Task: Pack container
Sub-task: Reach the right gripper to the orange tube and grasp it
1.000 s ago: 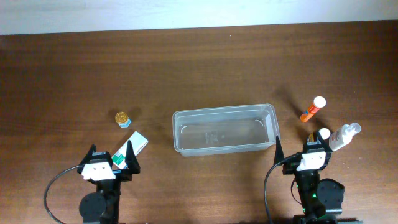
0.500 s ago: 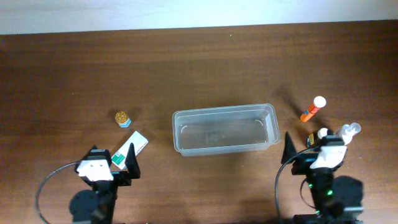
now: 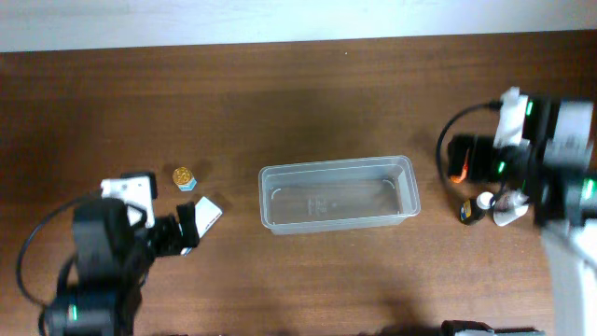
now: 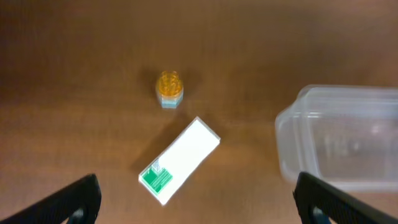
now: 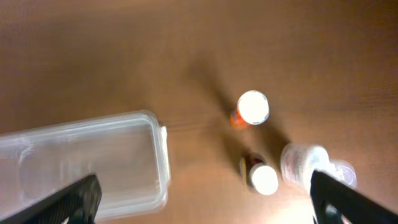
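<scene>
The container [image 3: 267,202] is a clear, shallow tub at the table's middle, with nothing in it. It also shows at the right of the left wrist view [image 4: 287,138] and the left of the right wrist view [image 5: 160,154]. My left gripper [image 4: 198,205] is open above a white and green box [image 4: 180,160], which lies left of the tub [image 3: 204,215]. A small yellow-topped jar [image 4: 169,87] stands beyond the box. My right gripper [image 5: 205,202] is open above an orange bottle [image 5: 250,109], a small dark white-capped bottle [image 5: 261,176] and a clear spray bottle [image 5: 308,163].
In the overhead view the jar [image 3: 185,176] is left of the tub. The dark bottle [image 3: 473,209] and spray bottle [image 3: 508,215] sit right of it, partly under my right arm [image 3: 550,149]. My left arm [image 3: 107,243] is at the front left.
Both arms have lifted off their resting spots. The left arm swung left and up over the box. The right arm swung back and right over the bottles. No object was taken hold of.
</scene>
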You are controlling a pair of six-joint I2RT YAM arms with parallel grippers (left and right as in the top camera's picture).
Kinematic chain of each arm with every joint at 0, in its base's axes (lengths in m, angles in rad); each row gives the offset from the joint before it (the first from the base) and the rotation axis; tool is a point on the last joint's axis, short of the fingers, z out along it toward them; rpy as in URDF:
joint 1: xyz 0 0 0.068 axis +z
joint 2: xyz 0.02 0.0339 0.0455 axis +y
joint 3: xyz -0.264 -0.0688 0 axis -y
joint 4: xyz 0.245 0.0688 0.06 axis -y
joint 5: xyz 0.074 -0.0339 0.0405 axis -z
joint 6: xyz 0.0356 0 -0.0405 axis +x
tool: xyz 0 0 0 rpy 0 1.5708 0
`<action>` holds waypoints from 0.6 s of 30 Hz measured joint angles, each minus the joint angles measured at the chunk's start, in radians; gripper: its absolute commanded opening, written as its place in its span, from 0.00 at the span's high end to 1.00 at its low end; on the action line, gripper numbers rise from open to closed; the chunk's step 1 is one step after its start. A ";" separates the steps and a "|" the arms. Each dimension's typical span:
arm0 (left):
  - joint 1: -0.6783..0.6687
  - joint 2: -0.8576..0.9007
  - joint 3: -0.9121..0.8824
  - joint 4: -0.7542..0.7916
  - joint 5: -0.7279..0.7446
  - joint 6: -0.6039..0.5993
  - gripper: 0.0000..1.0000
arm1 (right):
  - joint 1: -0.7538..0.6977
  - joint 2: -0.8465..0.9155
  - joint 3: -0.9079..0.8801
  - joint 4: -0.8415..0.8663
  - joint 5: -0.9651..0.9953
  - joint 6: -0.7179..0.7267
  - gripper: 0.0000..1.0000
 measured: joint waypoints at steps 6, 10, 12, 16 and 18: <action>0.000 0.238 0.113 -0.071 0.000 0.000 0.01 | -0.117 0.256 0.219 -0.114 -0.027 0.000 0.02; 0.000 0.319 0.119 -0.074 0.000 0.000 0.00 | -0.163 0.372 0.224 -0.126 -0.035 0.000 0.02; 0.000 0.339 0.119 -0.074 0.000 0.000 0.00 | -0.170 0.423 0.225 -0.126 -0.035 0.000 0.02; 0.000 0.349 0.119 -0.074 0.001 0.000 0.01 | -0.173 0.545 0.224 -0.122 -0.038 -0.001 0.02; 0.000 0.348 0.119 -0.074 0.001 0.000 0.00 | -0.173 0.585 0.224 -0.116 -0.038 0.000 0.01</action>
